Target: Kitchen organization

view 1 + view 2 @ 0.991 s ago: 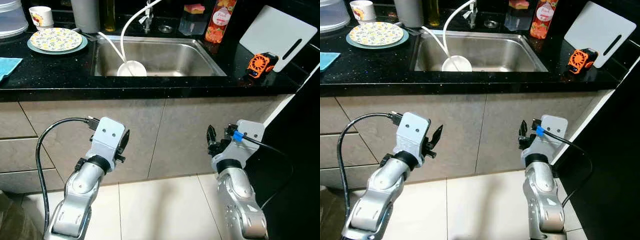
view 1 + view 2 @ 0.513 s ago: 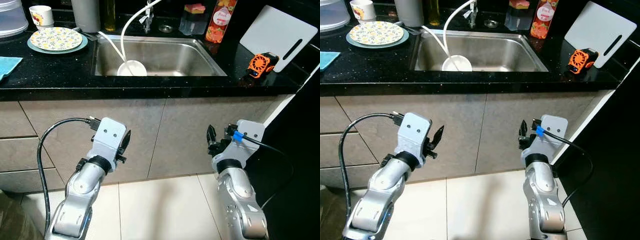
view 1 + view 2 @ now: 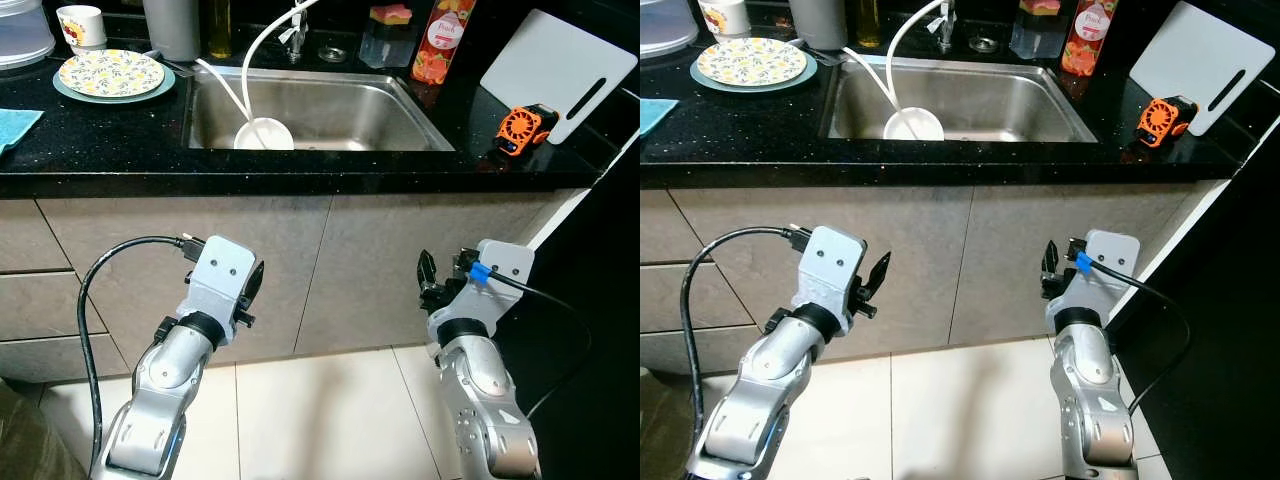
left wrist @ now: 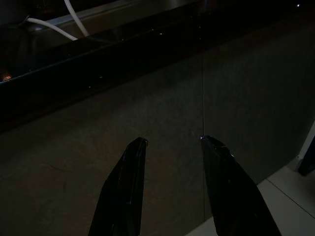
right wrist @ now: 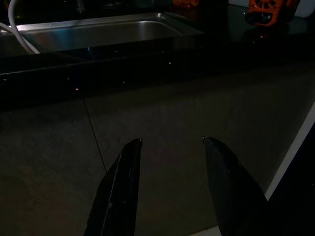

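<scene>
A steel sink is set in a black counter, with a white bowl lying inside it under a white hose. A patterned plate and a cup stand on the counter to the left of the sink. My left gripper hangs low in front of the cabinet doors, open, holding nothing. On the other side my right gripper is also open and low before the cabinets. Both wrist views are dark; the left gripper and right gripper face the cabinet fronts below the counter edge.
A white cutting board and an orange gadget sit on the counter's right end. Bottles and a sponge holder stand behind the sink. A blue cloth lies at far left. Pale floor tiles lie below.
The view has shifted down slightly. Both arms hang about where they were, fingers still apart.
</scene>
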Controlling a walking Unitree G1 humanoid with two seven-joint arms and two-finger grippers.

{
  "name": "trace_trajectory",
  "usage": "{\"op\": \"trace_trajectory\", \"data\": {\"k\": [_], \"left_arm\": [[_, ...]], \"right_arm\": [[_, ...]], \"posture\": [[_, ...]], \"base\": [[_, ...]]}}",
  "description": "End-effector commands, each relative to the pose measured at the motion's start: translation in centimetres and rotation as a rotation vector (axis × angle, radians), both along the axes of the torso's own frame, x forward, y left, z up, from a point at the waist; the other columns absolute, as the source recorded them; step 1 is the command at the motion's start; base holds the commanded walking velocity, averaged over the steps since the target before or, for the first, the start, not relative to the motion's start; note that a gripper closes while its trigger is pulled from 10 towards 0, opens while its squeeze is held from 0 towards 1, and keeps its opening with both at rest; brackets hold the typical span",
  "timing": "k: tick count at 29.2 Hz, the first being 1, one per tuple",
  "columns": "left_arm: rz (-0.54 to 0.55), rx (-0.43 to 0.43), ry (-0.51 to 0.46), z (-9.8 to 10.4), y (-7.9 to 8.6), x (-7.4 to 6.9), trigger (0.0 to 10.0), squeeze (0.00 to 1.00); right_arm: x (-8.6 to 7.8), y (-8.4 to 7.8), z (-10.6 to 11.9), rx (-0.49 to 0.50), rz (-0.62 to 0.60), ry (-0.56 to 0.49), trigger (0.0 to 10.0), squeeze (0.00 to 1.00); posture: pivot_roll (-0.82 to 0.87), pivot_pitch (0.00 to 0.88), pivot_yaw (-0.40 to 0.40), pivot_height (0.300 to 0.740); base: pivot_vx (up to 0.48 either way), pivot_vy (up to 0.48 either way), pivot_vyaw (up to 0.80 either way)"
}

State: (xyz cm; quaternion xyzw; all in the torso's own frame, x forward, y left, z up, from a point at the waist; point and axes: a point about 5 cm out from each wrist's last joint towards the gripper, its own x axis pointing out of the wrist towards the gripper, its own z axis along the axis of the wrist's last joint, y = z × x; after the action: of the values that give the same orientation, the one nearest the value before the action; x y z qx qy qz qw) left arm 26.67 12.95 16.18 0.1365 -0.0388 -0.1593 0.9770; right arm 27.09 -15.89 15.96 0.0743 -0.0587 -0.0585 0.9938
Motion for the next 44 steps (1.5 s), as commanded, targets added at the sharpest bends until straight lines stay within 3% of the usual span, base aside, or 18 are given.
{"op": "trace_trajectory", "data": {"k": [1,44], "left_arm": [[-0.014,-0.003,0.010,-0.22,-0.29,-0.18,10.0,0.00],[-0.020,0.002,0.011,-0.47,-0.47,-0.41,10.0,0.00]], "right_arm": [[-0.15,-0.10,0.10,0.000,0.002,0.003,10.0,0.00],[-0.08,0.13,-0.05,-0.004,0.021,0.004,10.0,0.00]], "posture": [[0.20,0.082,-0.095,0.740],[0.20,0.063,-0.101,0.740]], "base": [[0.000,0.000,0.00],[0.000,0.000,0.00]]}}
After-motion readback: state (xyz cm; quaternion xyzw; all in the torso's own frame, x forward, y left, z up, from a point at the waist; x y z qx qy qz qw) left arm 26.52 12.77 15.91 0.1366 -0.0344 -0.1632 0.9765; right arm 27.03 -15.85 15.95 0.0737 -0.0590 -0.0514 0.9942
